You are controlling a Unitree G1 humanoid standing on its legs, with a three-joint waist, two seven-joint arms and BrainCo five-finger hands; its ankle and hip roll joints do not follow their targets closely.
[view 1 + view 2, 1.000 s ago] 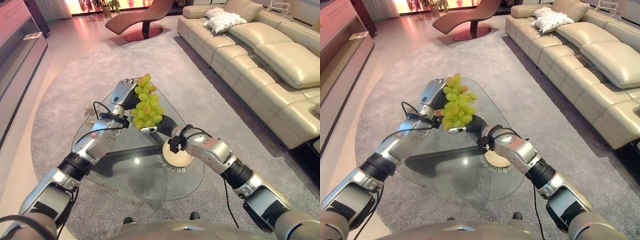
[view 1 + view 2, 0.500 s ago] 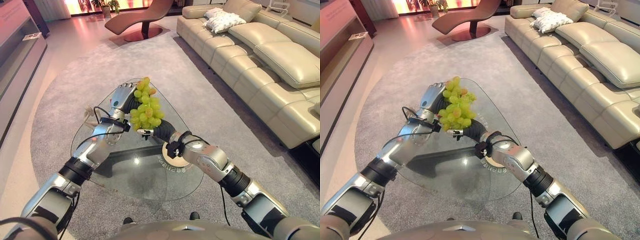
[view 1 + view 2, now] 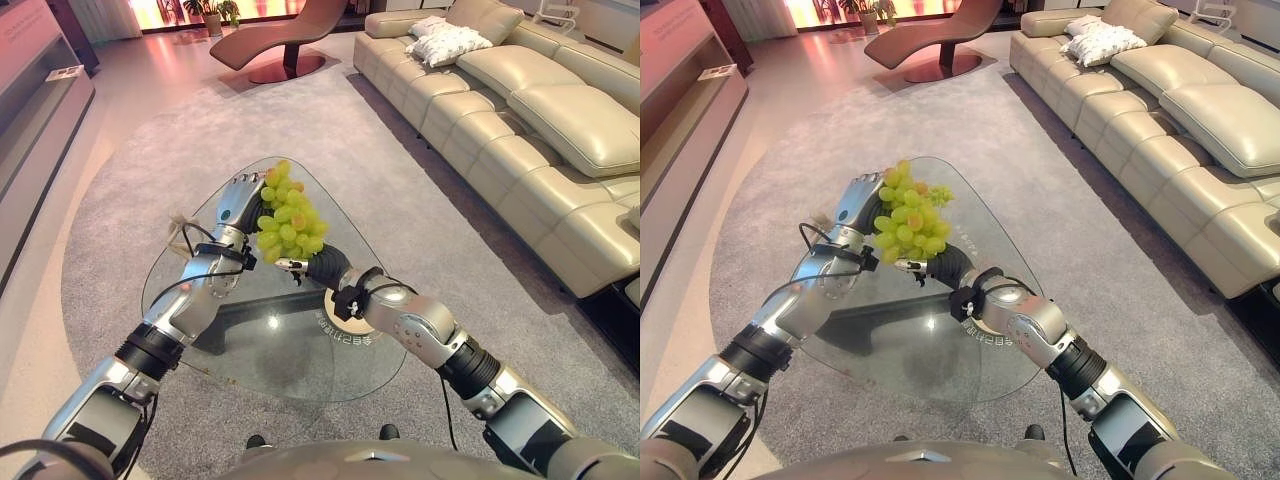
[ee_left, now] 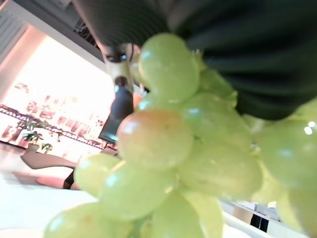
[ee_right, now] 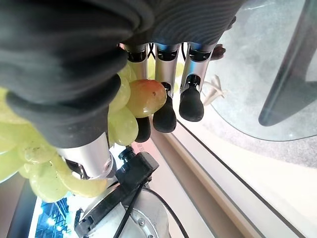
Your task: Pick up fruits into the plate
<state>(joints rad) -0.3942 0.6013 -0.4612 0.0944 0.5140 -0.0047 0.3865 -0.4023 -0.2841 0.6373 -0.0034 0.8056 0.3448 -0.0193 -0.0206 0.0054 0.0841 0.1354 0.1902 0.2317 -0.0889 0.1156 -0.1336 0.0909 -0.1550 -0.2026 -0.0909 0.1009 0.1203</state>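
Between both hands (image 3: 240, 205), grapes (image 3: 288, 224)

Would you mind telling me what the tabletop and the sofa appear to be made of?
The tabletop looks like clear glass: the carpet and the table's dark base show through it, with a bright glint. The sofa appears to be cream leather or a leather-like material, smooth with a soft sheen.

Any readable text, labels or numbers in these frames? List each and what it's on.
Round cream plate on the triangular glass table: a ring of white characters runs along its near rim, too small and blurred to read.
Nothing else legible; the bunch of green grapes carries no label.
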